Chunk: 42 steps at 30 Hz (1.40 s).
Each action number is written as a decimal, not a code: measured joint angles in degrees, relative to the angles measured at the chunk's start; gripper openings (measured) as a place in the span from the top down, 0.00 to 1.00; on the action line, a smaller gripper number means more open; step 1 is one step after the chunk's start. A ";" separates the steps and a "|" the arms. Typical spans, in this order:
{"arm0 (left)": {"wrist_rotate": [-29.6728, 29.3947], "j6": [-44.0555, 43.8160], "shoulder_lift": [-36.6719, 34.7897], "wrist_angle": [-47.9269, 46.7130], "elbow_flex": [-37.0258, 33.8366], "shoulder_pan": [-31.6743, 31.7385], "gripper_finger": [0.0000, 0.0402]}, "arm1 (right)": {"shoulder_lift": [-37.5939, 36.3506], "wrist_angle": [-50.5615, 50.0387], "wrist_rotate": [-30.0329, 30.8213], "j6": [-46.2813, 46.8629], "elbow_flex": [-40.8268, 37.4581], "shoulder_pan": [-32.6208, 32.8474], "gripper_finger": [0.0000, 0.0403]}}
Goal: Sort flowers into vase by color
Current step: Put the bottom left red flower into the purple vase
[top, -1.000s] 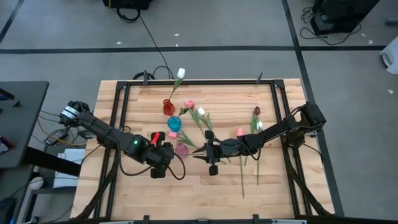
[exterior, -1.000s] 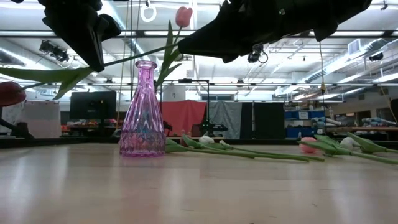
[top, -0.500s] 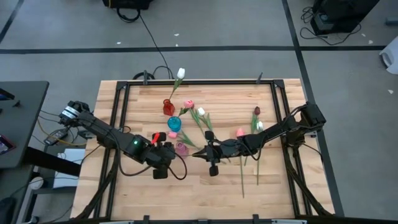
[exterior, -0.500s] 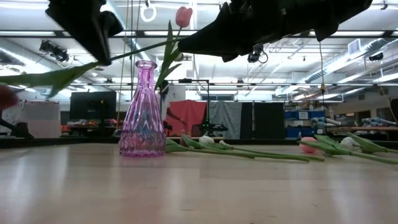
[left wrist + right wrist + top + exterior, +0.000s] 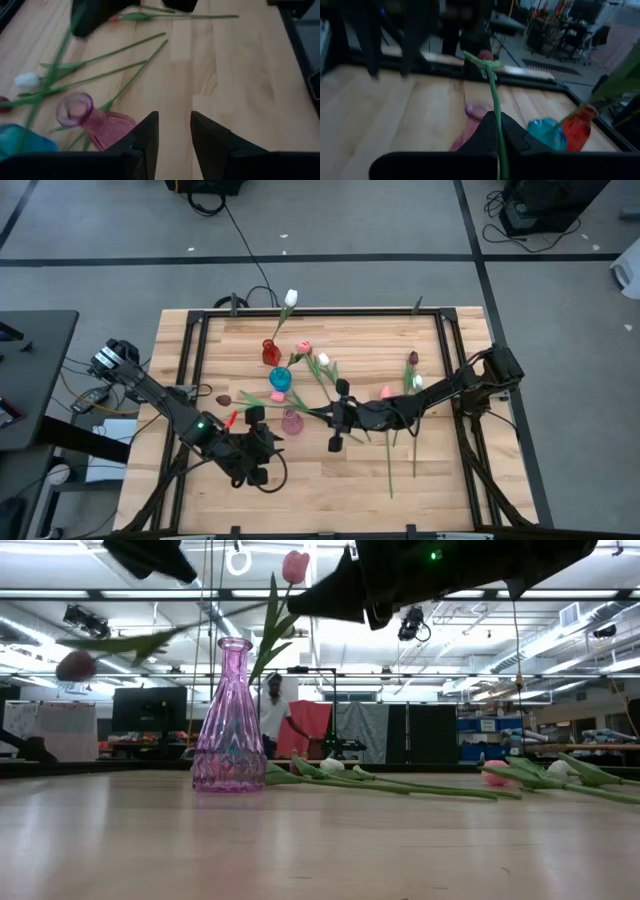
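My right gripper (image 5: 322, 416) is shut on a maroon tulip, whose stem (image 5: 280, 404) runs level above the pink vase (image 5: 291, 421) to its head (image 5: 224, 398). My left gripper (image 5: 175, 135) stands open with nothing between its fingers, near and left of that vase (image 5: 85, 117). The blue vase (image 5: 279, 379) holds a pink tulip (image 5: 303, 347). The red vase (image 5: 270, 353) holds a white tulip (image 5: 291, 298). Several more flowers (image 5: 400, 420) lie flat on the table at centre right. My right gripper pinches the maroon tulip's thin green stem (image 5: 496, 131) between its two fingers, toward the end away from the head. The fingers come nearly level from the table's right, and the stem runs on forward from their tips. The flower is lifted clear, with its head (image 5: 75, 665) left of the pink vase (image 5: 230, 720).
Loose tulips lie behind and right of the vases: a white one (image 5: 322, 360), a pink one (image 5: 386, 392) and a maroon one (image 5: 412, 358), with stems reaching toward the near edge. A black frame (image 5: 320, 311) borders the tabletop. Bare wood lies along the near side. A person stands far behind the table.
My left gripper has let go of the maroon tulip and drawn back toward the table's near left, turning as it went. My right gripper has moved slightly up and back with the stem. The flower has risen slightly at its head end and stays clear of the table.
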 joint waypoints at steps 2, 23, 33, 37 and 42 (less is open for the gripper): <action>-0.92 -2.01 0.03 2.82 -2.72 -0.29 0.72 | 0.00 2.04 0.18 0.02 0.00 0.05 0.99; 5.54 29.34 -11.73 75.46 -35.31 9.45 0.92 | 0.00 23.12 2.89 -9.41 0.00 3.59 0.99; 13.01 41.10 -13.14 93.87 -37.41 13.51 0.82 | 0.00 27.49 -1.99 -10.43 0.04 3.60 0.99; 16.38 43.41 -13.09 98.90 -37.35 13.56 0.72 | 0.00 27.56 -2.65 -10.45 0.04 3.59 0.99; 16.35 43.62 -13.05 98.74 -36.10 13.72 0.65 | 0.00 27.95 -4.59 -10.25 0.04 3.59 0.99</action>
